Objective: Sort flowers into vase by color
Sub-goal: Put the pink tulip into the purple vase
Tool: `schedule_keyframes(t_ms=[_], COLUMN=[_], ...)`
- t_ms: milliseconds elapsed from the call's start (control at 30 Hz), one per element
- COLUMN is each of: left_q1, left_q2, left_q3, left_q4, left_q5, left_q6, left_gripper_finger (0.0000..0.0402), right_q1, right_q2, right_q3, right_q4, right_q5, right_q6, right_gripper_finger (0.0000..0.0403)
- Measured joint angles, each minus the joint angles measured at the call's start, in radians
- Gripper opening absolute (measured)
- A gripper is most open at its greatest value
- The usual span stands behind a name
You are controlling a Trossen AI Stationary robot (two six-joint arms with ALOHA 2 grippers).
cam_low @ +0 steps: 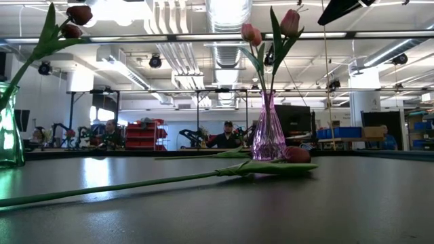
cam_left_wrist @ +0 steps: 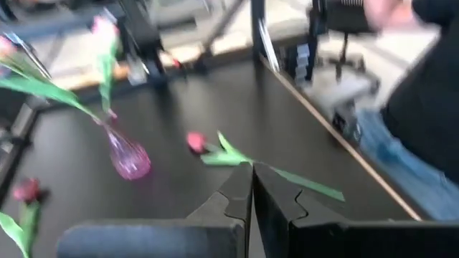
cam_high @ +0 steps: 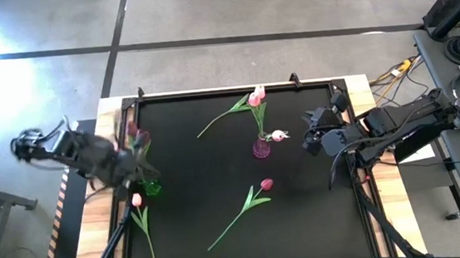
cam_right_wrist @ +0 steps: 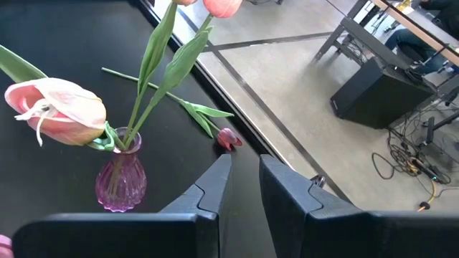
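A green vase (cam_high: 151,187) (cam_low: 8,129) with dark red tulips (cam_low: 79,13) stands at the table's left. My left gripper (cam_high: 129,167) (cam_left_wrist: 252,170) hovers beside it, shut and empty. Mid-table, a pink vase (cam_high: 261,149) (cam_right_wrist: 120,183) holds pink tulips (cam_low: 289,22). A pale tulip head (cam_right_wrist: 57,111) (cam_high: 279,135) hangs at its mouth. My right gripper (cam_right_wrist: 244,163) (cam_high: 306,136) stands just right of it, fingers slightly apart, nothing between them. Three tulips lie on the table: a dark red one (cam_high: 257,195) (cam_left_wrist: 195,141), another far back (cam_right_wrist: 228,137), and a pink one (cam_high: 136,200) at the near left.
A raised black frame (cam_high: 235,89) borders the table. A person in jeans (cam_left_wrist: 401,143) stands by the table's near edge in the left wrist view. A desk with equipment (cam_high: 457,51) stands right of the table. People (cam_low: 227,132) sit in the room behind.
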Motion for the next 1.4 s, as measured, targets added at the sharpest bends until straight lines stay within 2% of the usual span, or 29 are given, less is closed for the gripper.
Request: schedule_keyframes(t_ms=[133,200,333,433,500,600,867,1100,1233,1400], left_q1=[-0.298,-0.439,-0.648,-0.724,-0.747,-0.763,-0.763,-0.748,-0.72,-0.683], left_q2=[0.15,0.241,0.435,0.571,0.64,0.7,0.703,0.689,0.687,0.681], left_q3=[0.07,0.121,0.237,0.323,0.367,0.4,0.355,0.262,0.191,0.09], left_q4=[-0.129,-0.207,-0.341,-0.481,-0.56,-0.586,-0.569,-0.45,-0.378,-0.251], left_q5=[-0.276,-0.379,-0.497,-0.52,-0.52,-0.515,-0.401,-0.222,-0.135,-0.089], left_q6=[-0.18,-0.31,-0.575,-0.806,-0.935,-1.025,-1.279,-1.536,-1.763,-1.997], left_gripper_finger=[0.0,0.0,0.0,0.0,0.0,0.0,0.0,0.0,0.0,0.0], right_q1=[0.0,0.0,0.0,0.0,0.0,0.0,0.0,0.0,0.0,0.0], right_q2=[0.0,0.0,0.0,0.0,0.0,0.0,0.0,0.0,0.0,0.0], right_q3=[-0.002,-0.002,-0.002,-0.002,-0.002,-0.002,-0.002,-0.002,-0.002,-0.002], right_q4=[0.0,0.0,0.0,0.0,0.002,0.014,0.015,0.015,0.014,0.014], right_q5=[0.0,0.0,0.0,0.0,0.0,0.0,0.0,-0.002,-0.004,-0.005], right_q6=[-0.004,-0.005,-0.015,-0.029,-0.042,-0.067,-0.093,-0.106,-0.107,-0.107], right_gripper_finger=[0.0066,0.0065,0.0066,0.0065,0.0066,0.0065,0.0065,0.0066,0.0066,0.0066])
